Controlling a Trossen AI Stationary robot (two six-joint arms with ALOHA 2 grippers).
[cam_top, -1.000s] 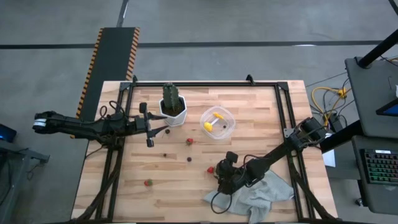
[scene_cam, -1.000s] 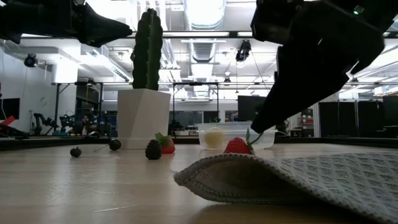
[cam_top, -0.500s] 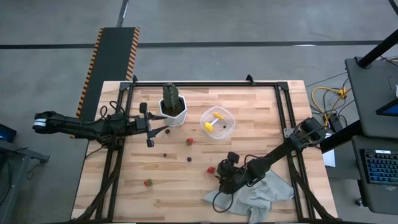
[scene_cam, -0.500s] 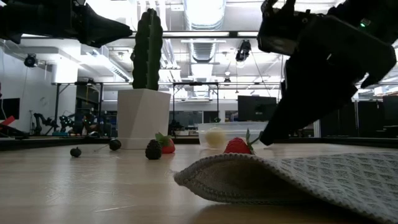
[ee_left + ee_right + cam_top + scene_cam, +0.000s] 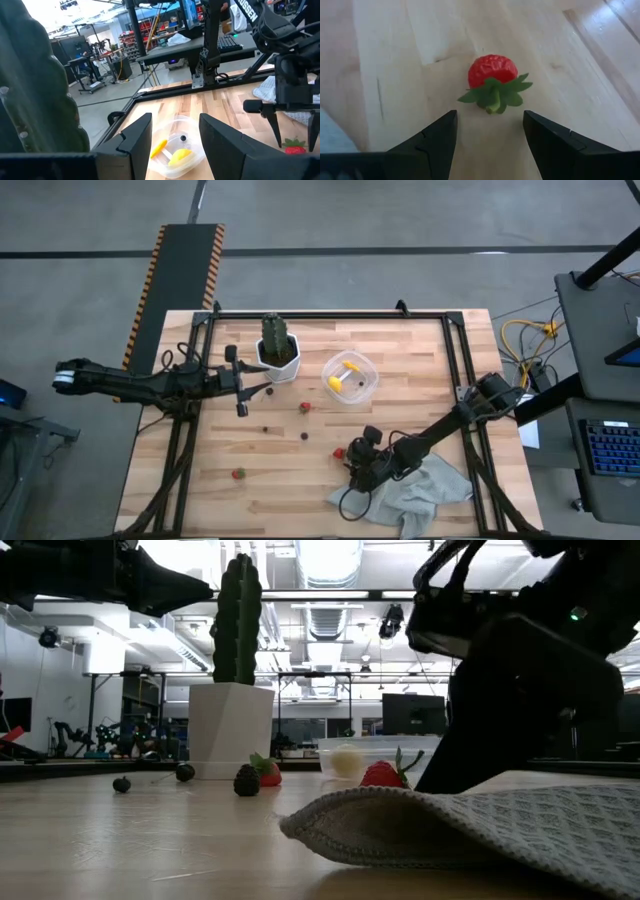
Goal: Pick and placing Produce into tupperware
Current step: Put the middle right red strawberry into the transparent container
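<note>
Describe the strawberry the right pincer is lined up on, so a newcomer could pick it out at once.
Start at the grey cloth on the table's near right corner. Just off its left edge, the open right pincer faces a red strawberry. It alone lies beside the cloth; the other two strawberries lie farther left.

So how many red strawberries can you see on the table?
3: one by the open right gripper at, one mid-table near the tupperware at, one toward the front left at. Others may be hidden.
</note>
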